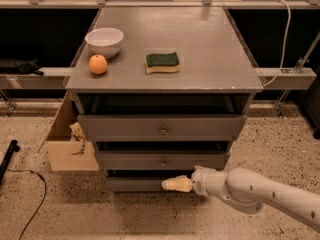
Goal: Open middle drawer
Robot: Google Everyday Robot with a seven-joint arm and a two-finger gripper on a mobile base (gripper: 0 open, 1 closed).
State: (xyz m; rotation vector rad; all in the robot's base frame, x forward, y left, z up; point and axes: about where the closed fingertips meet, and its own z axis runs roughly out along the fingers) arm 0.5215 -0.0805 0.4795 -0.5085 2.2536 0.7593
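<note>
Middle drawer (pixel 127 160) sitting halfway down the cabinet (pixel 210 49), seemingly not pulled out yet. Gripper (pixel 174 184) hovering just below its knob (pixel 163 162); clenched or released, cannot tell. Approaching; next move is probably rising to the knob.

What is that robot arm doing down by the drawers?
The robot's gripper is low in front of the grey cabinet, by the bottom drawer, just under the middle drawer and its knob. It is not touching the knob. A bowl, an orange and a sponge sit on top.
</note>
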